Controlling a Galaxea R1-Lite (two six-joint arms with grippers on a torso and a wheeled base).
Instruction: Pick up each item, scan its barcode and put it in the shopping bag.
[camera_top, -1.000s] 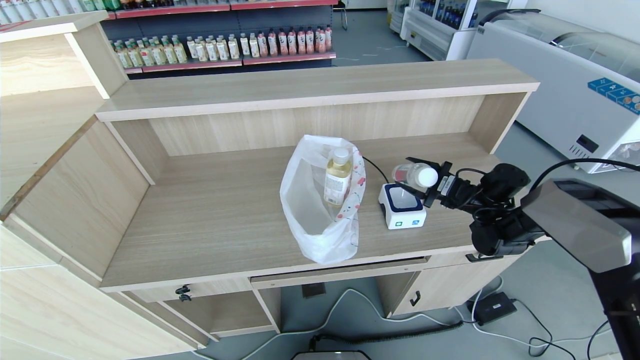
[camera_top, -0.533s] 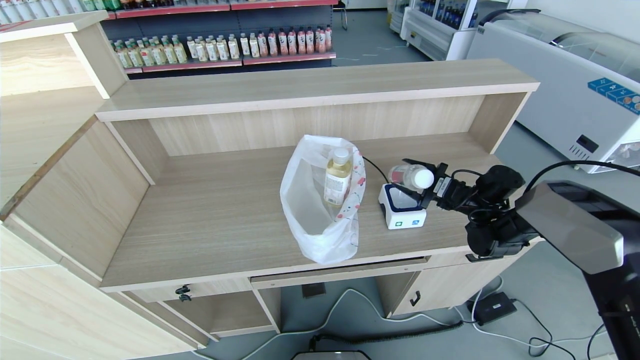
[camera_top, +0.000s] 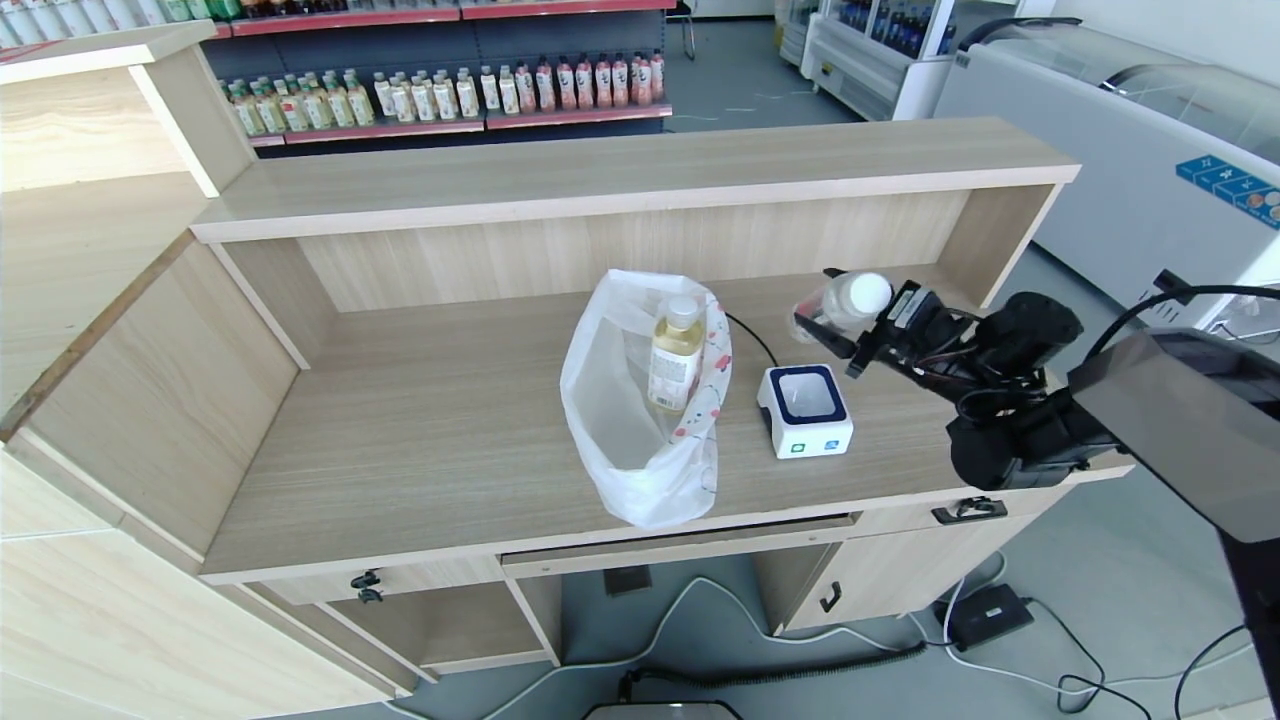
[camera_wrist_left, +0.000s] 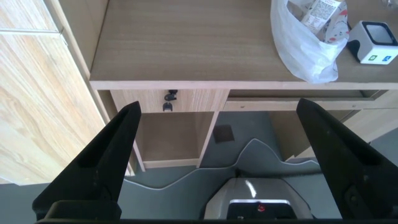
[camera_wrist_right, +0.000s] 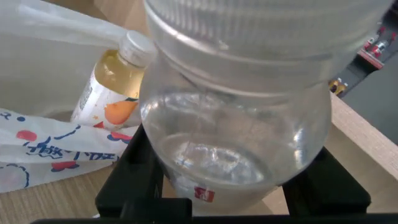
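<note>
The right pincer (camera_top: 818, 303) is clamped round a clear plastic bottle with a white cap (camera_top: 845, 298). It holds the bottle tilted, cap toward the arm, just beyond the far side of the white box scanner with a dark top (camera_top: 803, 410), which sits on the pale wooden bench (camera_top: 450, 430). Close to the scanner's left stands the white printed plastic shopping bag (camera_top: 630, 420), mouth open, with a yellow drink bottle (camera_top: 676, 352) upright inside. The left pincer (camera_wrist_left: 219, 106) gapes wide, well apart from the scanner, off the bench's front edge.
</note>
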